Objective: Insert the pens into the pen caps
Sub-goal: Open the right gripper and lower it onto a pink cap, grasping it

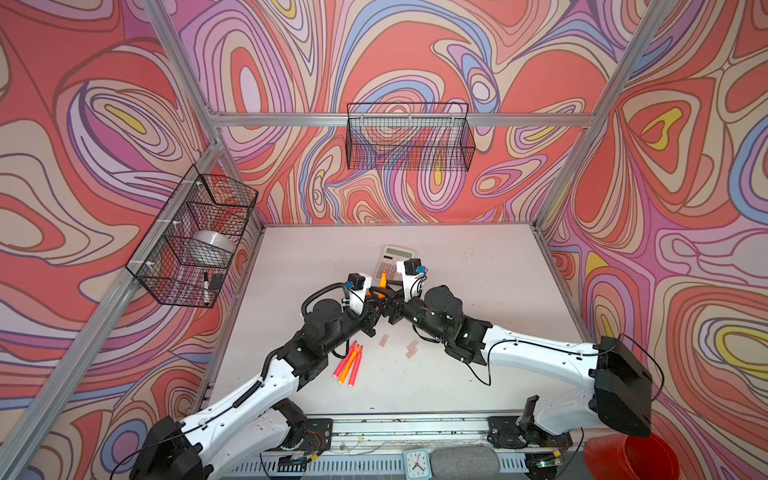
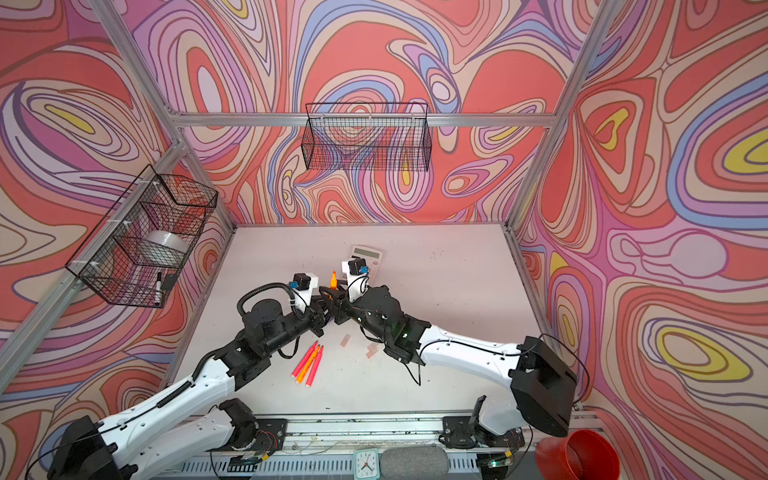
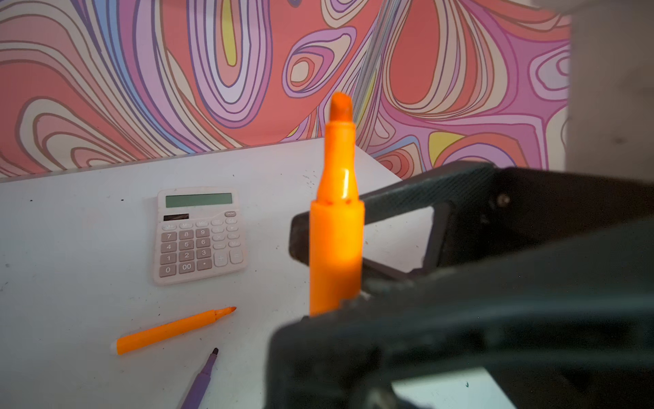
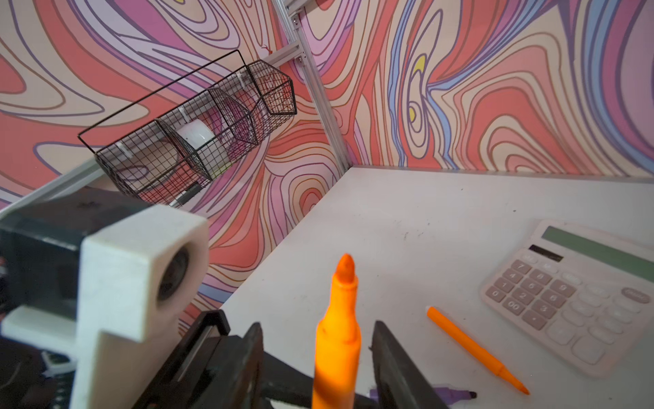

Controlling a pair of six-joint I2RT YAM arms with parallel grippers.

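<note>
Your left fingers (image 3: 318, 347) were clamped on the orange pen (image 3: 337, 226), upright above the desk's (image 1: 478, 270) middle; your right fingers (image 4: 393, 357) stood apart, flanking it. You should have held it plumb — the pen caps (image 1: 383, 340) lay nearer the front edge.

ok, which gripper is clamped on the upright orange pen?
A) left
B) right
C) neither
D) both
A: the left gripper is shut on the pen low on its barrel, while the right gripper stands open, with a gap showing on either side of the pen.
</note>
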